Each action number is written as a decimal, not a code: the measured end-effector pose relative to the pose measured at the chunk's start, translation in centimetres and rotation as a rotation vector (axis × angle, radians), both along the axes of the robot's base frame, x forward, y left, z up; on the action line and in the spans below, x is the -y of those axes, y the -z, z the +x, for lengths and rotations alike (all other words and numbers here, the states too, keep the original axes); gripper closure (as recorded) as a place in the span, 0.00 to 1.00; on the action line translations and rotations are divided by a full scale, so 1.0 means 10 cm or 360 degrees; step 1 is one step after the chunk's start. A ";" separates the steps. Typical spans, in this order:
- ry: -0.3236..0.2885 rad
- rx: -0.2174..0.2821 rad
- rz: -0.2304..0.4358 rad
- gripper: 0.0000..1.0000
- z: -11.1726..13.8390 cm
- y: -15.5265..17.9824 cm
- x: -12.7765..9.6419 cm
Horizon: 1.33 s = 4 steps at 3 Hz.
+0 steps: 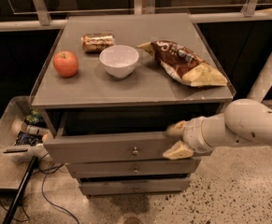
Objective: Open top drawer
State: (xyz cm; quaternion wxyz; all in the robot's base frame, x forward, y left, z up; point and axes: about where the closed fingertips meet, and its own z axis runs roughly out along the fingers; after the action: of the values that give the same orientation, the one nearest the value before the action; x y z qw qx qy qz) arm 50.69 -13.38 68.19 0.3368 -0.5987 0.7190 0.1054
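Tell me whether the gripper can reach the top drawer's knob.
Probably yes: the gripper is at the right end of the top drawer front, and nothing lies between it and the knob.

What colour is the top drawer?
Top drawer: matte grey, camera view; gripper at its right end.
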 end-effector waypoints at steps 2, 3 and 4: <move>0.0000 0.0000 0.0000 0.00 0.00 0.00 0.00; -0.0006 -0.0034 0.0014 0.00 -0.02 0.12 -0.06; -0.0006 -0.0082 0.0041 0.00 -0.07 0.27 -0.10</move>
State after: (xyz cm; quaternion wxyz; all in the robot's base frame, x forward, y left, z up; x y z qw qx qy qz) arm 49.98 -12.40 65.46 0.3259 -0.5927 0.7248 0.1307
